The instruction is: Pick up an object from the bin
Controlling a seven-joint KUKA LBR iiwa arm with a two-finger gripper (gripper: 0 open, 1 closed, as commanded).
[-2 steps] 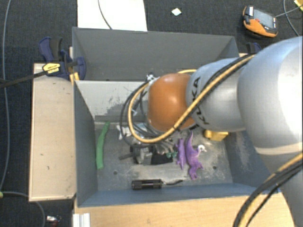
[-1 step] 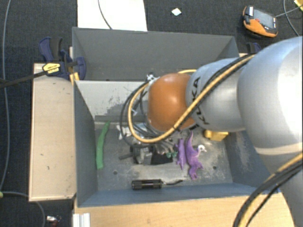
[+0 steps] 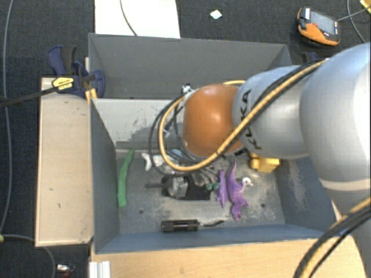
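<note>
1. One large grey arm (image 3: 301, 114) fills the right half of the frame and reaches leftward and down into the bin. Its orange cover (image 3: 208, 120), looped with yellow and black cables, sits at the frame's centre.
2. Below it lies the grey metal bin (image 3: 104, 172), its floor scuffed and sparsely strewn rather than heaped.
3. Longest of the loose things is a green strip (image 3: 123, 178), lying along the left wall. It looks soft and bendy, and is well apart from the pincer.
4. Next is a purple toy figure (image 3: 233, 193), right of centre on the floor and just beside the pincer. It looks like light, rubbery plastic with thin limbs that would flex. My judgement is to take it across the thicker body, not by a limb.
5. A black bar (image 3: 179, 226) lies near the lower wall. It seems stiff and slim, best taken across its narrow width.
6. A dark flat piece (image 3: 197, 194) lies at the floor's centre, directly under the pincer and nearest to it. What it is I cannot tell. Lying so flat, it would likely be hard to get under.
7. A yellow piece (image 3: 264, 164) sits at the right, half tucked under the arm.
8. The pincer (image 3: 177, 185) hangs low below the orange cover, close above the floor. Whether it is apart or together cannot be told from here, and nothing can be seen clamped in it.
</note>
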